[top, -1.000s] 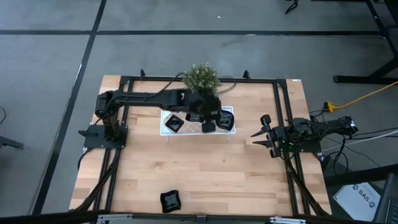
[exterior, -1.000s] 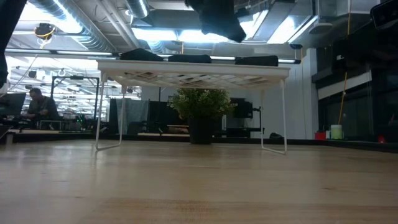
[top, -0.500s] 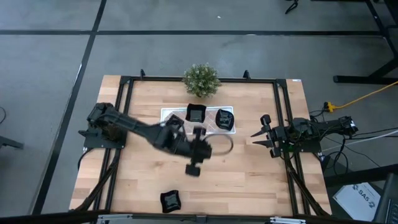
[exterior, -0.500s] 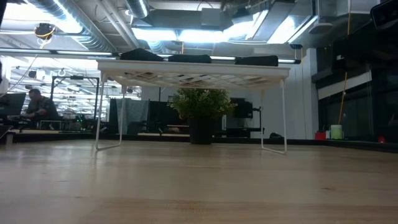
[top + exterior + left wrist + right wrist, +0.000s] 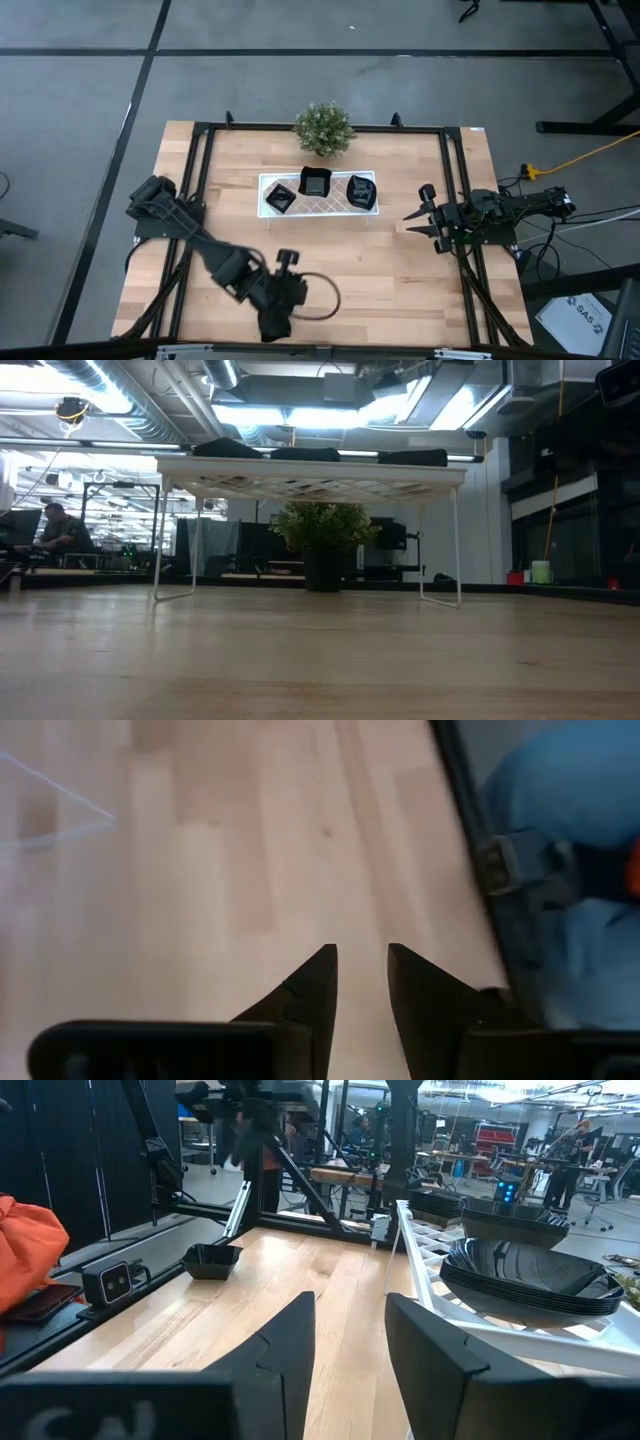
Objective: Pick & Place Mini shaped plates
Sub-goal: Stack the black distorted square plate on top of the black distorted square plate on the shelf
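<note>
Left claw (image 5: 272, 328) now over front-edge plate (image 5: 211, 1260)

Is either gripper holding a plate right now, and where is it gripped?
Neither. The left gripper is empty over the plate at the near edge; the right gripper waits empty at the table's right side.

Three mini shaped plates (image 5: 314, 182) sit in a row on the one white tray (image 5: 268, 207). A fourth plate (image 5: 211, 1260) lies on the desk (image 5: 400, 270), well apart from the tray near the desk's front edge. One potted plant (image 5: 323, 128) stands just behind the tray. Two arms are over the desk, each with one gripper: the left gripper (image 5: 272, 327) and the right gripper (image 5: 411, 219).
</note>
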{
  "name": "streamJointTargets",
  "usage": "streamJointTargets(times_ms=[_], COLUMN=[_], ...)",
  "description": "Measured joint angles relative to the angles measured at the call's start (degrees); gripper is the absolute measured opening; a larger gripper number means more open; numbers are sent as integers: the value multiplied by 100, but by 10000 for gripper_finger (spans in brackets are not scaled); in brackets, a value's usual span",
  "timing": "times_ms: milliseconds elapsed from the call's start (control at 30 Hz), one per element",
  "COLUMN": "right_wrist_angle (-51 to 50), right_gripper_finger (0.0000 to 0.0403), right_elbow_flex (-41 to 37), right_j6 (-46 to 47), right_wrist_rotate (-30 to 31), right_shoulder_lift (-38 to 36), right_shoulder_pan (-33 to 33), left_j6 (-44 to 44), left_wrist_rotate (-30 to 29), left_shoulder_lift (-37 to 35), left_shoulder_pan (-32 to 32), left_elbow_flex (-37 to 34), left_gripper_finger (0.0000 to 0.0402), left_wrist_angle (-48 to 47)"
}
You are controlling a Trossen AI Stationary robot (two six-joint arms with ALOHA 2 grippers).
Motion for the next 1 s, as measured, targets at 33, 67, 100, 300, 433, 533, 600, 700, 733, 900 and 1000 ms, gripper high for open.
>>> streamJointTargets(times_ms=[33, 67, 100, 300, 433, 533, 600, 700, 733, 900, 1000], right_wrist_angle=[-1, 1, 1, 0, 0, 1, 1, 1, -1, 0, -1], right_gripper_finger=[124, 124, 124, 124, 124, 124, 124, 124, 124, 124, 124], right_elbow_flex=[-1, 1, -1, -1, 0, 1, -1, 1, -1, 0, -1], right_j6=[0, 0, 2, 1, 2, 0, 0, 2, 0, 2, 2], right_wrist_rotate=[0, 0, 0, 0, 0, 0, 0, 0, 0, 0, 0], right_shoulder_lift=[-1, -1, 0, 0, -1, -1, 0, 1, -1, 1, -1], right_shoulder_pan=[0, 2, 2, 0, 1, 2, 2, 2, 2, 1, 0], left_j6=[-186, -372, -555, -1641, -2378, -2773, -2976, -3187, -3243, -3496, -3666], left_wrist_rotate=[-2, 0, 2, 0, -44, -128, -170, -170, -164, 117, 248], left_shoulder_lift=[0, 0, 0, 2, 107, 260, 360, 526, 593, 911, 1114], left_shoulder_pan=[-102, -201, -293, -809, -1077, -1199, -1248, -1258, -1258, -1244, -1233], left_elbow_flex=[0, 0, 0, 0, 0, 0, -2, -2, -2, -2, -2], left_gripper_finger=[85, 84, 84, 84, 88, 88, 88, 88, 88, 87, 87], left_wrist_angle=[-8, -24, -42, -59, -18, -18, -20, -20, -20, -18, -22])
